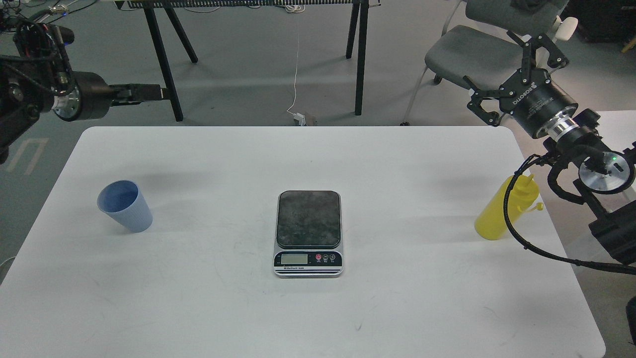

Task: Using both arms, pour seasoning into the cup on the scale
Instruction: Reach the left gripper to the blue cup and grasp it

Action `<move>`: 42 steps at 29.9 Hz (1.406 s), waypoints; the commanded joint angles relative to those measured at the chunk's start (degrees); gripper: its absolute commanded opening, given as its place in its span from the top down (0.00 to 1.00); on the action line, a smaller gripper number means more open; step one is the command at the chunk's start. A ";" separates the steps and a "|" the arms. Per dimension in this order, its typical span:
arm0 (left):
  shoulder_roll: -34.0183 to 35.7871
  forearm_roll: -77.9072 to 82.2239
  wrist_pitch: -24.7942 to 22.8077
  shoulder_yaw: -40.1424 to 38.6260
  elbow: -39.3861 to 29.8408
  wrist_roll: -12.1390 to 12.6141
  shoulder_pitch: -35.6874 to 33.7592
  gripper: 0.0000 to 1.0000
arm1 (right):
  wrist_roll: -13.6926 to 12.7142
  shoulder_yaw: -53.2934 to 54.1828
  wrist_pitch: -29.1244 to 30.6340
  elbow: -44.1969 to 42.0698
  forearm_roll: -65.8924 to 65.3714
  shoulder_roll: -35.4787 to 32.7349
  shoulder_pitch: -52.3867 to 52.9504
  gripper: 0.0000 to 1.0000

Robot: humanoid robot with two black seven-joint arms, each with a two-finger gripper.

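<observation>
The light blue ribbed cup [124, 206] stands upright and empty on the left of the white table [308, 313]. The scale [308, 231] sits in the table's middle with nothing on its dark platform. The yellow seasoning bottle [506, 209] stands upright near the right edge, cap on, partly crossed by my right arm's black cable. My right gripper [492, 59] is open and empty, raised above and behind the bottle beyond the table's far right corner. My left gripper [144, 92] points right, above the far left corner and well behind the cup; its fingers cannot be told apart.
A grey chair [472, 44] stands behind the far right corner, close to my right gripper. Black trestle legs [164, 64] and a white cable with a plug [298, 117] are on the floor beyond the far edge.
</observation>
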 commanded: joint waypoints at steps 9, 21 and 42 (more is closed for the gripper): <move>8.17 16.29 6.82 0.17 -8.72 0.01 7.99 0.01 | 0.00 -0.01 0.00 0.00 0.00 0.19 0.08 0.00; 7.30 15.41 10.07 0.17 -6.61 0.01 15.11 0.01 | 0.00 -0.18 0.00 0.00 0.00 0.28 0.17 0.00; 5.36 16.11 12.89 0.35 -4.50 0.01 18.63 0.72 | 0.00 -1.06 0.00 0.00 0.00 0.36 0.26 0.00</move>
